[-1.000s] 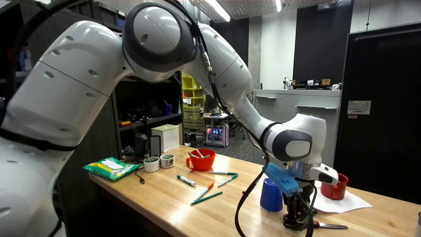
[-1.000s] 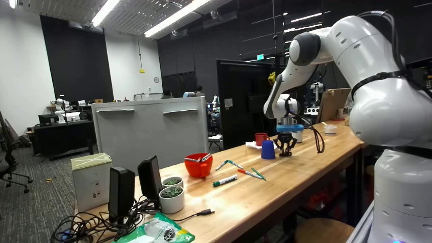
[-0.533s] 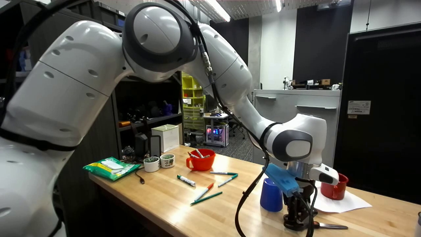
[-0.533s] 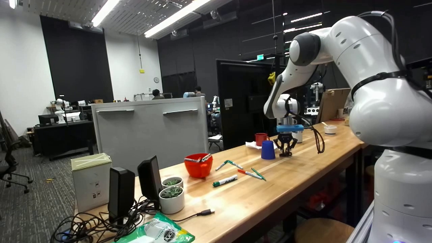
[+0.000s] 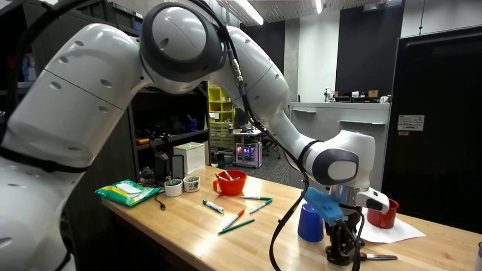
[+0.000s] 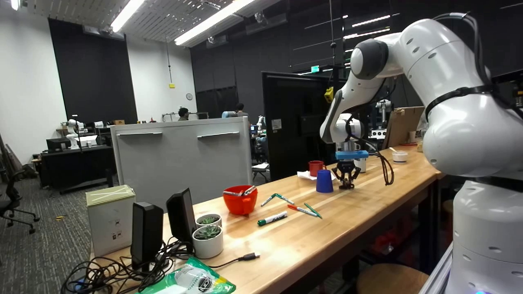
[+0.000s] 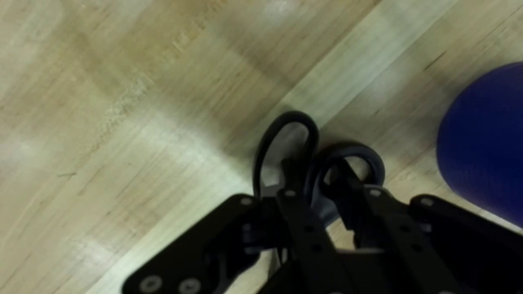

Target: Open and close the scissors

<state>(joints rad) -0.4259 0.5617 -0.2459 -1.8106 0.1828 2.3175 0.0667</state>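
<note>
While its jaws stand narrow, the black jointed gripper (image 7: 311,175) pinches black loop-handled scissors (image 7: 314,141). A smooth blue cup (image 7: 486,143) stands near — right, in the wrist view.

The arm (image 5: 180,49) arches over a long edge of the bench (image 5: 180,222), its wrist (image 5: 340,165) bent downward; the gripper (image 6: 347,186) hangs low, pointing down, fingers (image 7: 300,220) close together.

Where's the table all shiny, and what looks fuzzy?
In the wrist view, pale glare on the tabletop left of the scissors, which look fuzzy, like the hand; in both exterior views, another bright tabletop patch, plus glowing ceiling lights.
</note>
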